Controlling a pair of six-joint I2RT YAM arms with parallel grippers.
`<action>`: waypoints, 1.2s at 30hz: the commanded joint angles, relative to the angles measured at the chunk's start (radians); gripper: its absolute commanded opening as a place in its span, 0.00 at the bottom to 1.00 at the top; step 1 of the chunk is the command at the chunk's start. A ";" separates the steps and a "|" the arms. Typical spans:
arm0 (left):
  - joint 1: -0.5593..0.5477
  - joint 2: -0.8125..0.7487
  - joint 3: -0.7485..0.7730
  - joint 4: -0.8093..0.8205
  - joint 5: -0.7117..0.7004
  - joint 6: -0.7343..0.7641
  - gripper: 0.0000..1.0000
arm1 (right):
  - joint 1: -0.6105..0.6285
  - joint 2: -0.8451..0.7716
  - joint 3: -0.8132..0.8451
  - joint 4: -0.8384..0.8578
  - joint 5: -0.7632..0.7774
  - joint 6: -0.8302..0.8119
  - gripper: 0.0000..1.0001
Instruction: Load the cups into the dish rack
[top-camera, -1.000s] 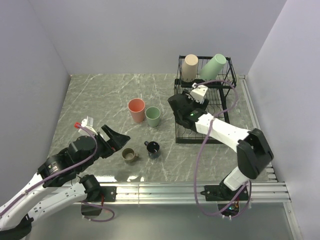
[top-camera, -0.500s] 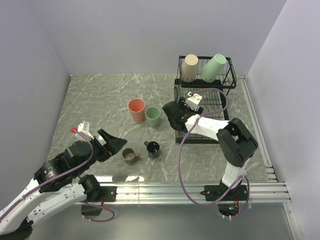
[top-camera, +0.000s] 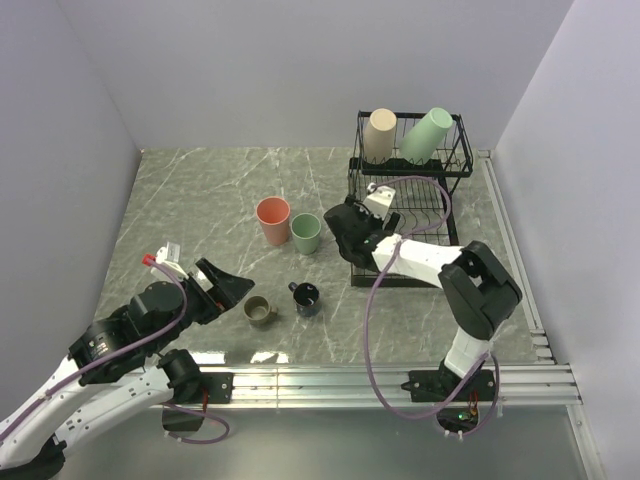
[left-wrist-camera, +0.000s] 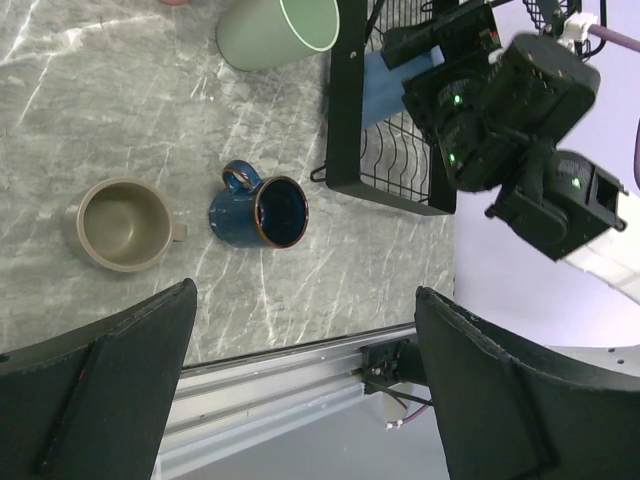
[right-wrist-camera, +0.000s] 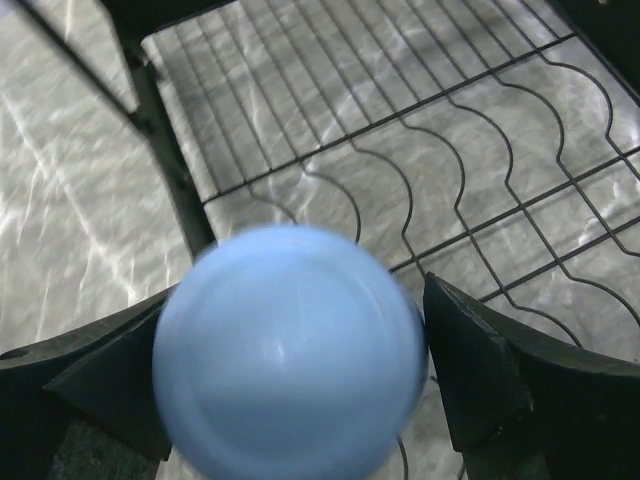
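Right gripper (right-wrist-camera: 290, 385) letting go of blue tumbler (right-wrist-camera: 288, 355) — still between both fingers, dish rack (right-wrist-camera: 400, 120) wire floor right behind it. Left gripper (left-wrist-camera: 305, 300) spread wide, holding nothing — navy mug (left-wrist-camera: 265, 208) and olive-tan mug (left-wrist-camera: 120, 222) just past fingertips.

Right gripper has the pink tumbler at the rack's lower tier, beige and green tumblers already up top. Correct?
Not pink: the right gripper is letting go of the blue tumbler, as the right wrist view shows. The pink tumbler stands on the table. The rest holds: lower tier of the dish rack, beige tumbler and pale green tumbler on top.
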 joint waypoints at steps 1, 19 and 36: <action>0.001 -0.011 -0.001 -0.050 -0.047 -0.076 0.95 | 0.011 -0.090 -0.052 0.060 -0.044 -0.078 0.94; 0.001 -0.018 0.050 -0.105 -0.112 -0.051 0.98 | 0.014 -0.530 -0.112 -0.038 -0.222 -0.175 0.99; 0.362 0.598 0.157 0.329 0.181 0.323 0.92 | 0.096 -1.078 0.095 -0.580 -0.557 -0.083 0.99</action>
